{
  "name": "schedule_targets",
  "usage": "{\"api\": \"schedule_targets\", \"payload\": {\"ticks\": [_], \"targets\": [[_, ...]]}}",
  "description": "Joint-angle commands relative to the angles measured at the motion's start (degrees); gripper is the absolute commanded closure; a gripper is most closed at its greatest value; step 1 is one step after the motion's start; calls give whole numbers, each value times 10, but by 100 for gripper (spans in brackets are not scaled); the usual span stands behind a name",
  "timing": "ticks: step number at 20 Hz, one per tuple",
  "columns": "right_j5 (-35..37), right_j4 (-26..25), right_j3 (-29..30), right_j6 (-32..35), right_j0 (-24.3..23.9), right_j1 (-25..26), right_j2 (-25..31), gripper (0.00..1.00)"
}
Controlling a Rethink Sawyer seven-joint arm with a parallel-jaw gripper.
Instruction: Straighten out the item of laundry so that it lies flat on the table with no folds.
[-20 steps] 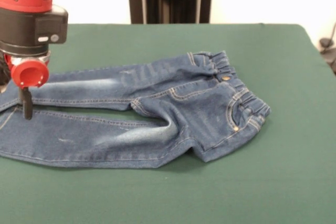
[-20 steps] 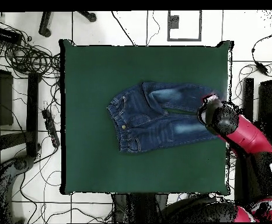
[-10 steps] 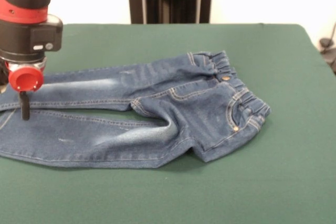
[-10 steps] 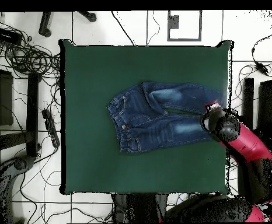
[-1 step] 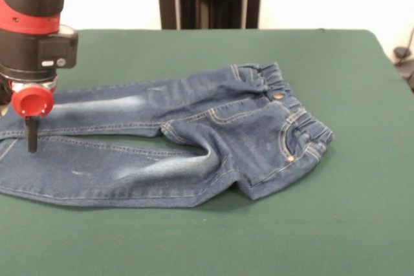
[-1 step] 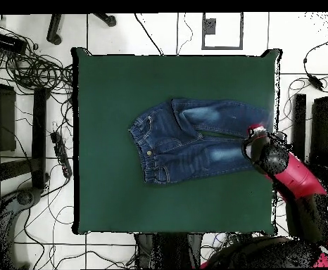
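A: Status from above?

B: Jeans [image 6: 188, 140] sit a bit right of centre on the green tabletop [image 6: 110, 190]. Waistband points left, legs run right. The leg nearer my base lies fairly straight; the farther one overlaps at the crotch, so there's a fold there. Pale faded patches on both legs.

A: Where are you?

B: My arm [image 6: 290, 172] comes in from the bottom right, wrist over the leg ends near the tabletop's right edge. Can't tell how my jaws stand from up here. Cables [image 6: 26, 63] on the tiled floor to the left.

Blue jeans [image 5: 194, 140] with faded pale patches, dark green table [image 5: 336, 224].
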Motion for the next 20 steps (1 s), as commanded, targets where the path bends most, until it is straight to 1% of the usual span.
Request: {"api": "schedule_targets", "payload": {"ticks": [1, 7, 12, 16, 18, 20], "targets": [[-6, -19, 55, 47, 26, 26, 75, 0], [8, -16, 51, 40, 19, 17, 80, 0], [49, -2, 43, 34, 12, 4, 83, 0], [88, 15, 14, 37, 24, 7, 66, 0], [92, 16, 5, 39, 32, 16, 56, 0], [109, 18, -9, 41, 47, 26, 36, 0]]}}
